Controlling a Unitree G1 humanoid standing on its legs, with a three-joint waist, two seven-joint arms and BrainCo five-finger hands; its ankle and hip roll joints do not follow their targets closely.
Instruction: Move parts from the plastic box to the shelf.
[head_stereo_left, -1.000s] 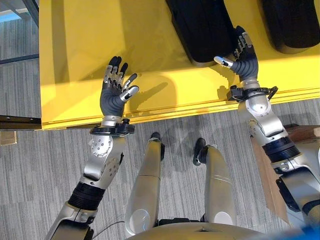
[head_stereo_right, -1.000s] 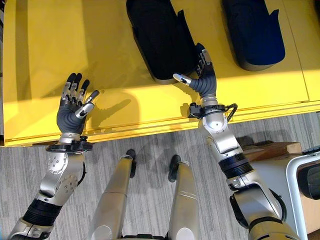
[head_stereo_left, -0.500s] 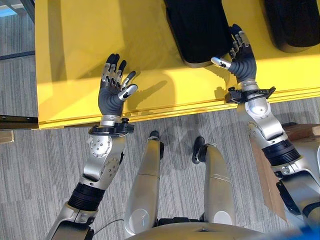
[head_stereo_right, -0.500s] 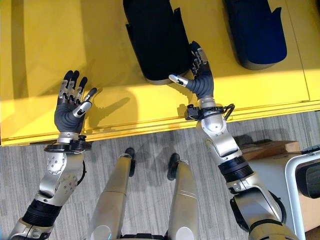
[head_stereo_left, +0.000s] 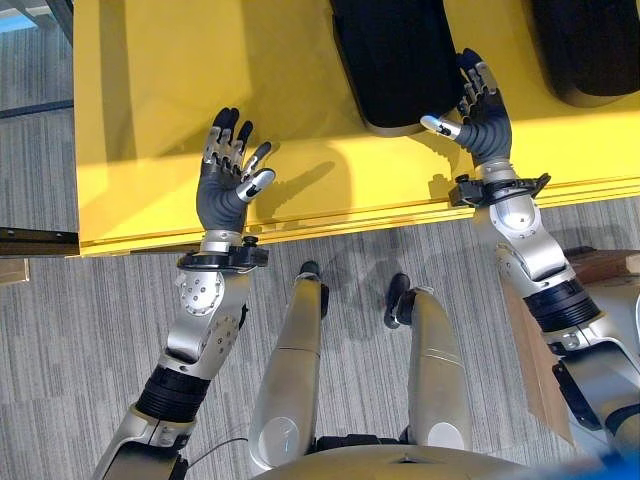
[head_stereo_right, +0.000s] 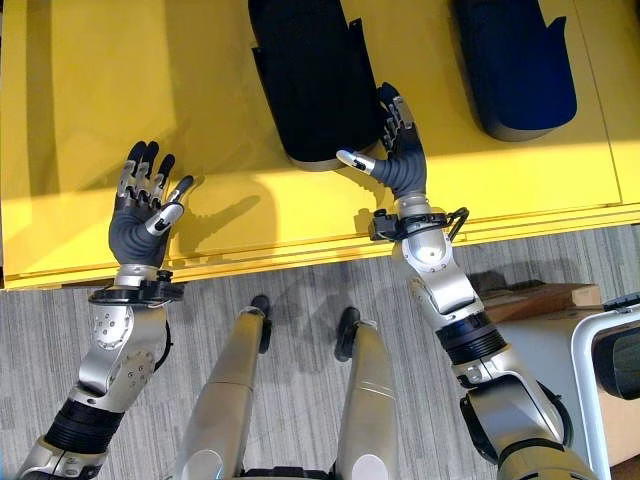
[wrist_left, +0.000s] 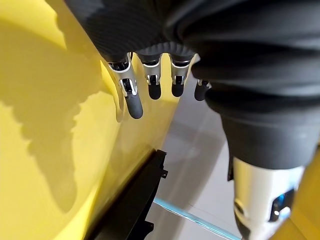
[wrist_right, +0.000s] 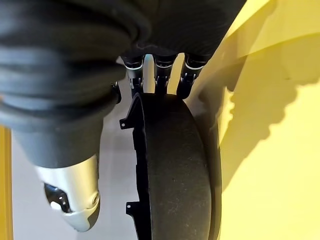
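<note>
I look down on a yellow shelf (head_stereo_left: 150, 90), a broad flat surface lit by sunlight, with grey carpet (head_stereo_left: 80, 330) below its near edge.

Two dark parts lie on the shelf. One part (head_stereo_right: 315, 80) is a long black curved shell, rounded at its near end, lying towards the middle of the shelf. A second part (head_stereo_right: 515, 70), dark blue-black and of similar shape, lies to the right of the first, well apart from it.

My right hand (head_stereo_right: 398, 150) is raised over the shelf at the near right corner of the first part. Its fingers (wrist_right: 160, 75) are nearly straight and lie against the part's rounded edge, the thumb spread out to the side. The hand is open; nothing is gripped. In the right wrist view the part's curved black surface runs away from the fingertips, touching them.

My left hand (head_stereo_left: 228, 175) is held above the shelf, well to the left of the first part, over bare yellow surface near the shelf's near edge. Its fingers are straight and slightly spread, the thumb loosely forward. It is open and holds nothing. The left wrist view shows its fingers (wrist_left: 132, 97) hanging above the yellow surface.

At the far right, beside the shelf's near edge, is a brown cardboard piece (head_stereo_right: 540, 298) and the corner of a white box (head_stereo_right: 605, 355).
</note>
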